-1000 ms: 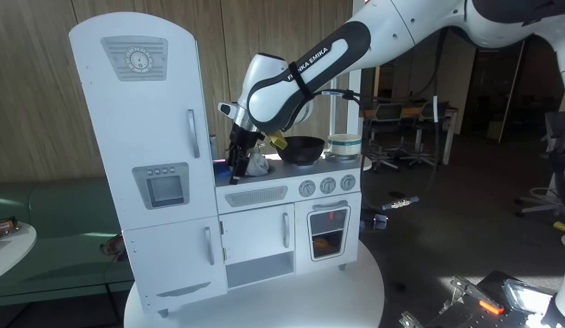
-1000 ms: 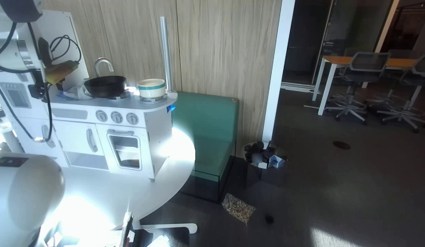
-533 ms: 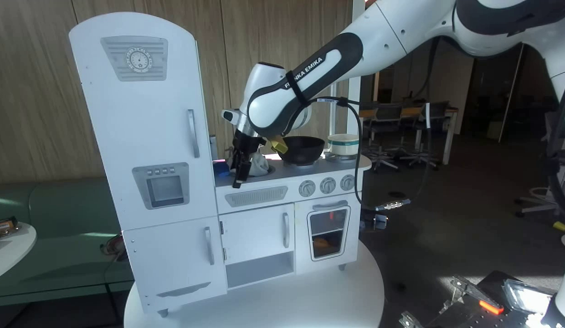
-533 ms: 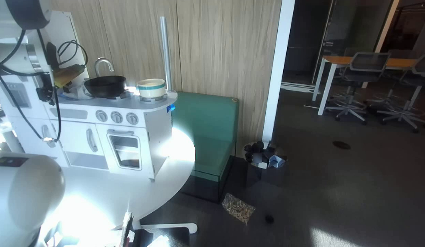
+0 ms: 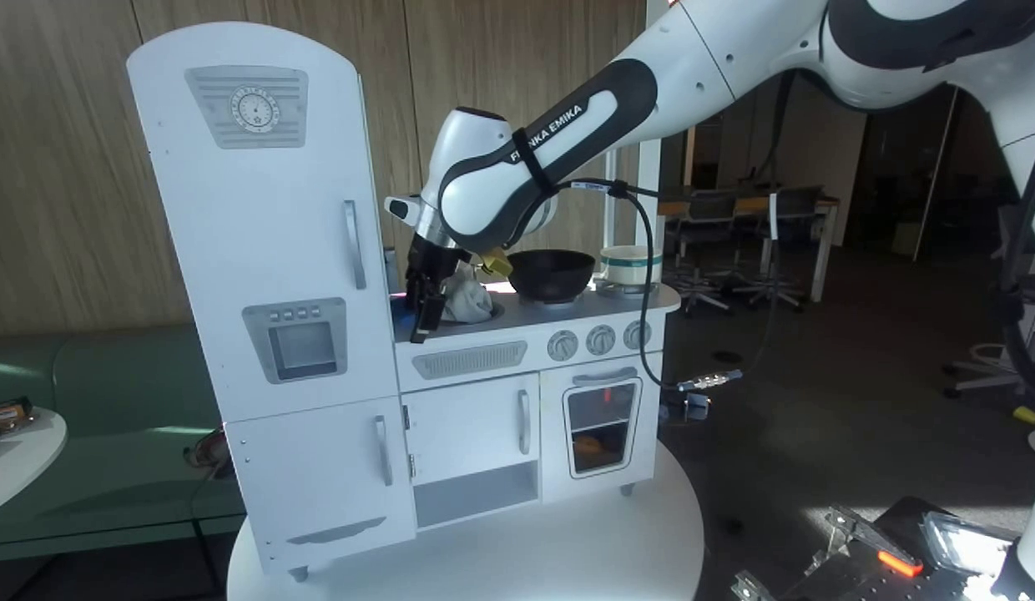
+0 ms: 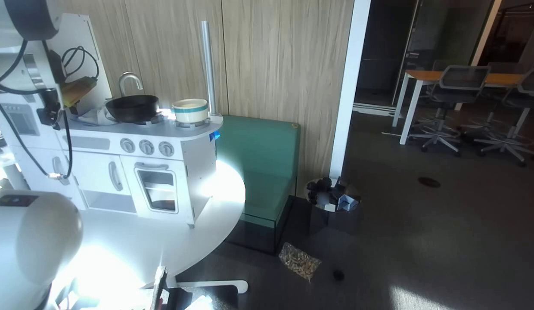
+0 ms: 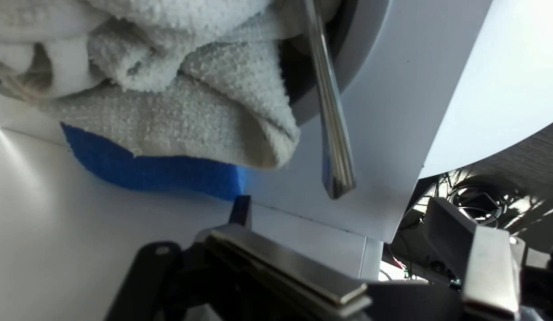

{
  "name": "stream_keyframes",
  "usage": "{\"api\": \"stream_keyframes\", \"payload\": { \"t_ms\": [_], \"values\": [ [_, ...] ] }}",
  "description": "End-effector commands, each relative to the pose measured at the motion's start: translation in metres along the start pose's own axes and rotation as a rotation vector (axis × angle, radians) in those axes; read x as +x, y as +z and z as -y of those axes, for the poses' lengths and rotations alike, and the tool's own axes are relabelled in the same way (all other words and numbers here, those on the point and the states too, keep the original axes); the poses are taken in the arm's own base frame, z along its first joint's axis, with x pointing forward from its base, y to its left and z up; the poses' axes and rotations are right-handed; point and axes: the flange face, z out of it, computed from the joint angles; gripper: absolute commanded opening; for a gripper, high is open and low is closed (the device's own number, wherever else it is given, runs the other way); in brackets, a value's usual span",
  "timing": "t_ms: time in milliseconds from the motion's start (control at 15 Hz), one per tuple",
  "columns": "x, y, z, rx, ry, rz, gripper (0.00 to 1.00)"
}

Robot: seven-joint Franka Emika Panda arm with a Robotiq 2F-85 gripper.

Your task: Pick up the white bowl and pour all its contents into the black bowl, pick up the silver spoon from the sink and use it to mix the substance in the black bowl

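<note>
The silver spoon (image 7: 332, 116) leans out of the sink in the wrist view, its handle end over the counter and its head hidden. My gripper (image 7: 343, 211) is open, with nothing between its fingers; the handle end shows in line with the gap, just ahead of the fingertips. In an exterior view my gripper (image 5: 417, 321) is low over the counter front, left of the sink. The black bowl (image 5: 551, 280) stands on a burner and also shows here (image 6: 131, 111). The white bowl with a teal band (image 6: 190, 116) stands on the right burner. Both bowls' contents are hidden.
A pale cloth (image 7: 183, 111) fills much of the sink (image 7: 370, 58). Blue tape (image 7: 156, 171) lies beside it, by the wall of the tall white toy fridge (image 5: 259, 209). A faucet (image 6: 130, 79) rises behind the black bowl. A metal pole (image 6: 208, 64) stands behind the white bowl.
In an exterior view my gripper has dipped slightly and then shifted left toward the fridge. The bowls and the cloth have not visibly moved.
</note>
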Motion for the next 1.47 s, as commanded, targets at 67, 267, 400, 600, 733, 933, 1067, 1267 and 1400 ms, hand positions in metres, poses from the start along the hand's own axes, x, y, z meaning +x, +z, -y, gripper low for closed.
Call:
{"api": "stream_keyframes", "payload": {
  "t_ms": [67, 267, 400, 600, 733, 933, 1067, 1267, 1400],
  "values": [
    [0.014, -0.009, 0.001, 0.006, -0.024, 0.001, 1.0],
    [0.007, -0.004, -0.001, 0.014, -0.013, 0.026, 1.0],
    [0.001, -0.005, -0.004, 0.014, -0.002, 0.034, 1.0],
    [-0.005, -0.009, -0.007, 0.002, 0.008, 0.044, 1.0],
    [-0.007, -0.006, -0.007, 0.008, 0.016, 0.045, 1.0],
    [-0.01, -0.005, -0.004, 0.014, 0.022, 0.05, 0.99],
    [-0.009, -0.008, -0.003, 0.009, 0.025, 0.049, 0.74],
    [-0.006, -0.009, 0.001, 0.015, 0.019, 0.053, 0.53],
    [-0.006, -0.011, 0.005, 0.027, 0.018, 0.06, 0.38]
  ]
}}
